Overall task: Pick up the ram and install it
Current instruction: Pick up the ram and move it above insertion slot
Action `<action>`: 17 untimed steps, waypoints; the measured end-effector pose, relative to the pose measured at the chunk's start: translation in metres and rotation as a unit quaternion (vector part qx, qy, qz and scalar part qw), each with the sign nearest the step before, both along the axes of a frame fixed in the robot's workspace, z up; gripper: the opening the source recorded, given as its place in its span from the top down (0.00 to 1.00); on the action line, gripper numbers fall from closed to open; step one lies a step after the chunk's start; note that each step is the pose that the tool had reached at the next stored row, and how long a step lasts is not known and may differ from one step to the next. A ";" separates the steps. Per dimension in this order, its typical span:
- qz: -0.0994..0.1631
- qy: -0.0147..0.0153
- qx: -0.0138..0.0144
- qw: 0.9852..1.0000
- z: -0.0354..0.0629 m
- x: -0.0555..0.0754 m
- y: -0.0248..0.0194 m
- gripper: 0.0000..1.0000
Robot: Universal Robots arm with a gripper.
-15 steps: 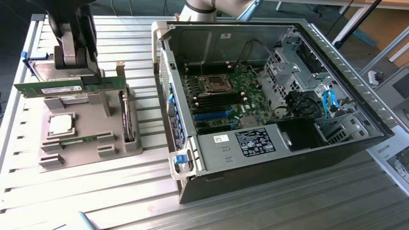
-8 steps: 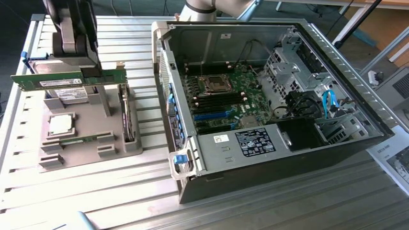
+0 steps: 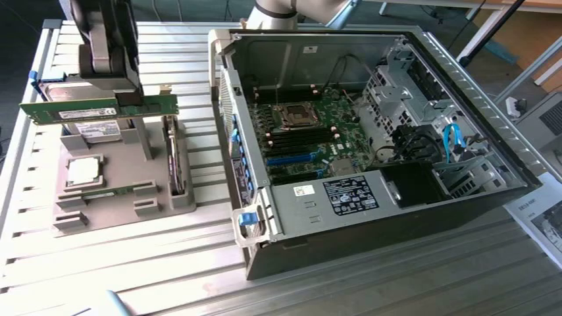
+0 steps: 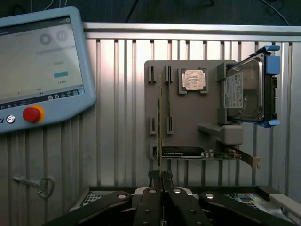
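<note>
The ram is a long green stick with a white label, hanging level above the grey parts holder at the exterior view's left. My gripper comes down from above and is shut on the stick between its middle and one end. In the wrist view the ram appears edge-on as a thin line running out from between my closed fingers, over the holder. The open computer case lies to the exterior view's right, its motherboard facing up with dark memory slots exposed.
On the holder sit a silver processor chip, a hard drive in a blue-edged carrier and an expansion card. A teach pendant and a key lie on the slatted metal table.
</note>
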State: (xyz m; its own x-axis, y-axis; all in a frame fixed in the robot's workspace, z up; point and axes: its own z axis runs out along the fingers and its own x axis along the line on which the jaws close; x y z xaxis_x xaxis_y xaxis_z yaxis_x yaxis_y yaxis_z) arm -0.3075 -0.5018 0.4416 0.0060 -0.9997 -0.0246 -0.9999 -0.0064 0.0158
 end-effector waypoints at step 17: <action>0.000 0.000 0.000 1.000 0.0000 0.020 -0.0013 0.88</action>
